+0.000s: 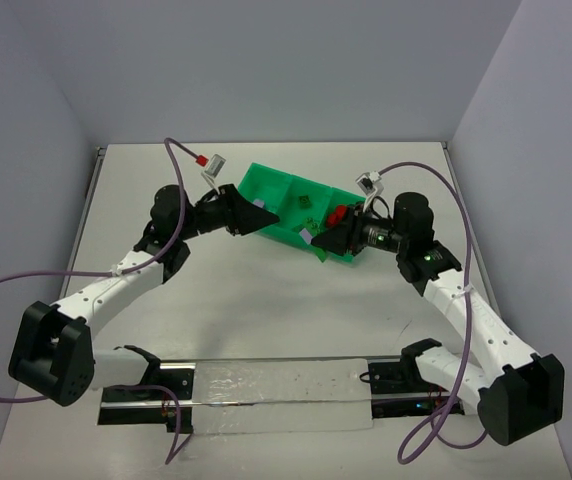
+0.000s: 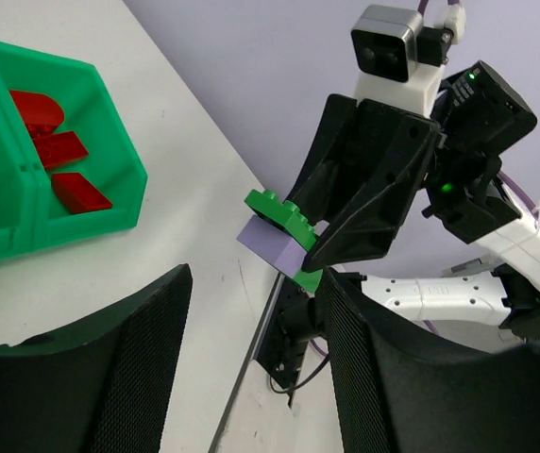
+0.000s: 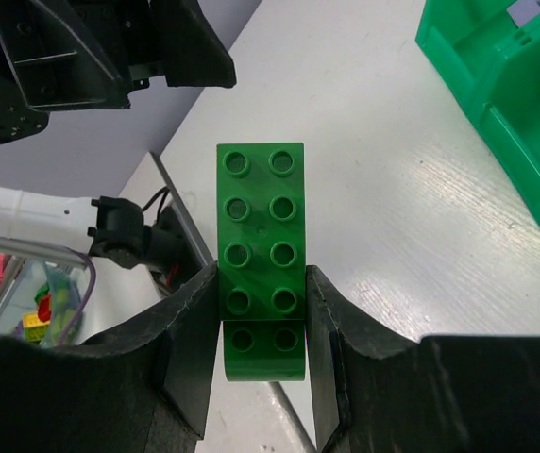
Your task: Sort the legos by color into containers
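Right gripper: L cam shows lavender brick, R cam just green brick.

A green brick, studded — a lavender brick against it; red bricks in the green tray, upper left.

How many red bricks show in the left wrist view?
3, all in the end compartment of the bright green plastic tray: one red plastic brick uppermost in view, one below it, one lowest. More may be hidden.
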